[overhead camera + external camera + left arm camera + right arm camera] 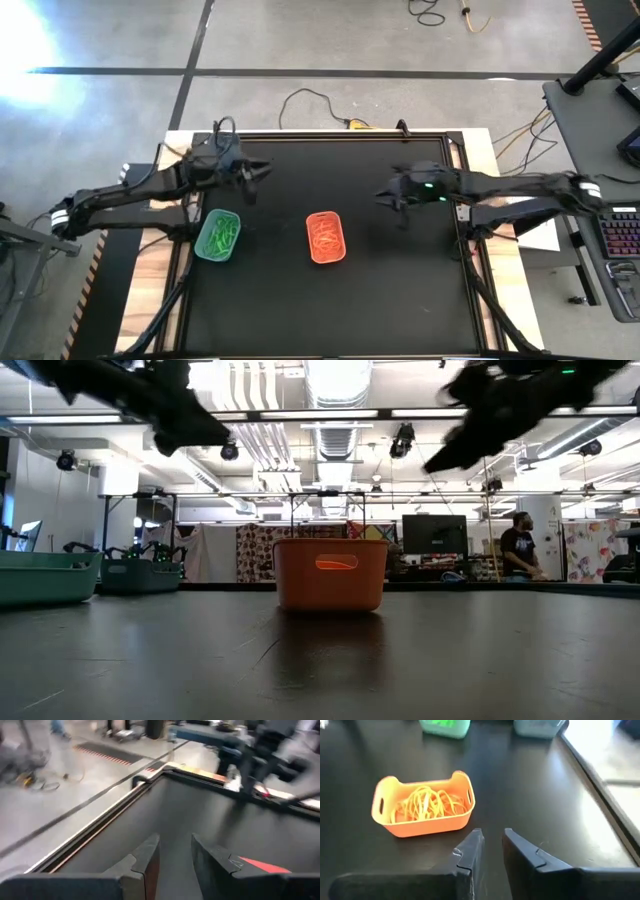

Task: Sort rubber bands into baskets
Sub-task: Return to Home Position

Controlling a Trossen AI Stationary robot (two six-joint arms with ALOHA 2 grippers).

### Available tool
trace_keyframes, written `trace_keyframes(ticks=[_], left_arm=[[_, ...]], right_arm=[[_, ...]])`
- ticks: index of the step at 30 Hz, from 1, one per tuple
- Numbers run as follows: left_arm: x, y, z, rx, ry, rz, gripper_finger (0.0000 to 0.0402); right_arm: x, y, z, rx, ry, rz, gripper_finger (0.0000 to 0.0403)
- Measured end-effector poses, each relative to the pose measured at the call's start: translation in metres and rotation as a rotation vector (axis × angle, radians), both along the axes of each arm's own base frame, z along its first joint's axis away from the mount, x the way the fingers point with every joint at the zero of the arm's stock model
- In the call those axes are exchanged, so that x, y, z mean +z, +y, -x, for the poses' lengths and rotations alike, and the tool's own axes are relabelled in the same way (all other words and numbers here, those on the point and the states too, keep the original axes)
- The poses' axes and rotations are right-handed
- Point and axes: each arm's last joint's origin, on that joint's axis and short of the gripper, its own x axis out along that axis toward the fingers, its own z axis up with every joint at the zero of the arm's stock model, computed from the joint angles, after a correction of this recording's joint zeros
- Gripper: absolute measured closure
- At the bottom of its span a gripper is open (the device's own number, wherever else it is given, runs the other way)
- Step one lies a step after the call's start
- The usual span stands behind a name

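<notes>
The orange basket (325, 259) stands mid-table with orange rubber bands (427, 802) lying in it. The light teal-green basket (214, 258) to its left holds green rubber bands (220, 235). A darker teal basket (537, 727) stands beyond that one and also shows in the low view (140, 575). My left gripper (175, 837) hangs above the table's far left (258, 172), narrowly open with nothing between its fingers. My right gripper (492, 832) hangs above the table to the right of the orange basket (383, 195), also narrowly open and holding nothing.
The black mat has a raised frame (330, 136) round it. A cable (310, 100) runs over the floor beyond the far edge. A desk with a keyboard (620, 235) stands to the right. A person (518, 550) stands far off in the room.
</notes>
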Motion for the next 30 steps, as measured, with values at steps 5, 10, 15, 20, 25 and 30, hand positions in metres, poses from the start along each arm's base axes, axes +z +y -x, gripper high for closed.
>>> trace_keyframes(ticks=[5, 10, 15, 20, 25, 30], left_arm=[[-0.011, -0.028, 0.014, -0.16, -0.034, -0.113, 0.0306], [-0.028, -0.051, 0.027, -0.312, -0.057, -0.161, 0.0306], [-0.047, -0.057, 0.04, -0.384, -0.122, -0.148, 0.0306], [-0.068, -0.058, 0.052, -0.482, -0.217, -0.126, 0.0306], [-0.089, -0.054, 0.056, -0.481, -0.317, -0.141, 0.0306], [-0.106, -0.051, 0.058, -0.409, -0.285, -0.142, 0.0306]], right_arm=[[-0.002, 0.016, 0.051, 0.002, -0.151, 0.048, 0.0339], [0.0, 0.03, 0.094, 0.102, -0.357, 0.132, 0.0333], [-0.018, 0.034, 0.122, 0.109, -0.368, 0.164, 0.0327], [-0.03, 0.035, 0.135, 0.14, -0.395, 0.215, 0.0326], [-0.04, 0.042, 0.118, 0.396, -0.643, 0.326, 0.0332], [-0.066, 0.036, 0.111, 0.17, -0.609, 0.233, 0.0334]])
